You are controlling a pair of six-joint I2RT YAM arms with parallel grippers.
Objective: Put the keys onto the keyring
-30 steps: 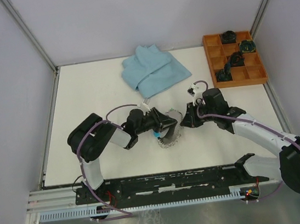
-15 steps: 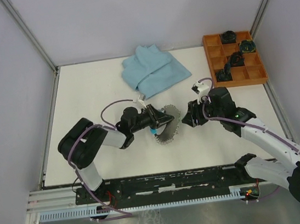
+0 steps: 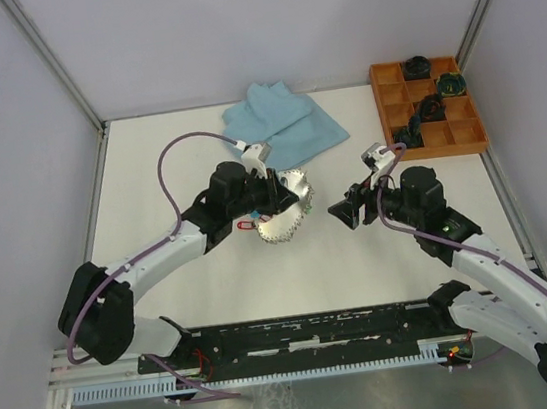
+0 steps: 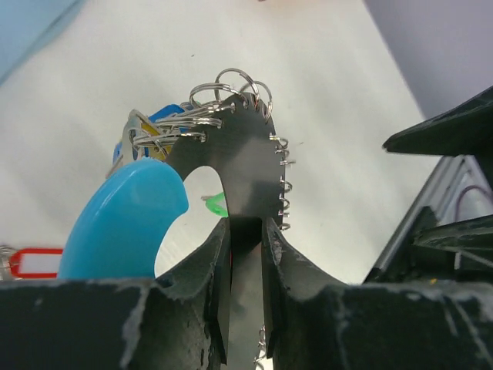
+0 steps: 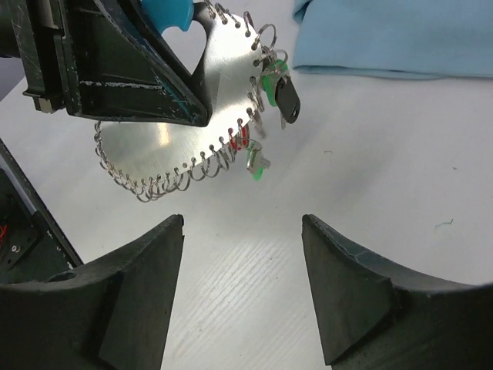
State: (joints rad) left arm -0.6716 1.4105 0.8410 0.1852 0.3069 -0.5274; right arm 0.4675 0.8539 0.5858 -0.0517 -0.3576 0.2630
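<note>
Left gripper is clamping the keyring, several keys are hanging on it, red-tagged key seemingly lying loose, right gripper gaping empty.

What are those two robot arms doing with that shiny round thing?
The left gripper is clamped on the edge of the keyring and is holding it. A few keys with green, red and dark tags already hang from the little loops along its rim. The right gripper is open and empty. It faces the keyring from a short way off and does not touch it.
</note>
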